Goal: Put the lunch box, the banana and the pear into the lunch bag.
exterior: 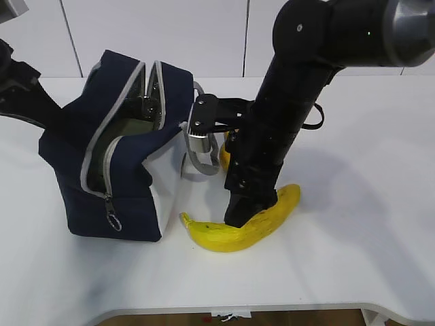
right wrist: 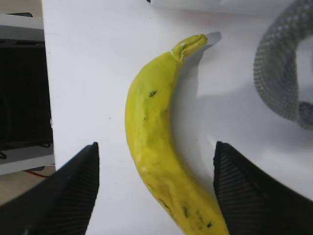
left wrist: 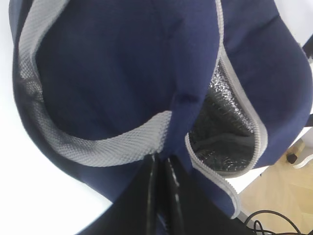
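Note:
The navy lunch bag [exterior: 115,170] stands at the left with its zipper open and silver lining [left wrist: 225,127] showing. My left gripper [left wrist: 164,169] is shut on the bag's fabric by the opening; in the exterior view the bag hides it. The banana [exterior: 248,224] lies on the table to the right of the bag. My right gripper [exterior: 245,212] is down over it, open, with a finger on each side of the banana [right wrist: 156,161] and not touching it. A sliver of the pear [exterior: 223,157] shows behind the right arm. I cannot make out the lunch box.
A grey webbing handle [exterior: 197,166] hangs off the bag's right side, close to the right wrist, and shows in the right wrist view [right wrist: 279,83]. The ring zipper pull [exterior: 114,222] hangs at the bag's front. The table's front edge [exterior: 272,309] is near.

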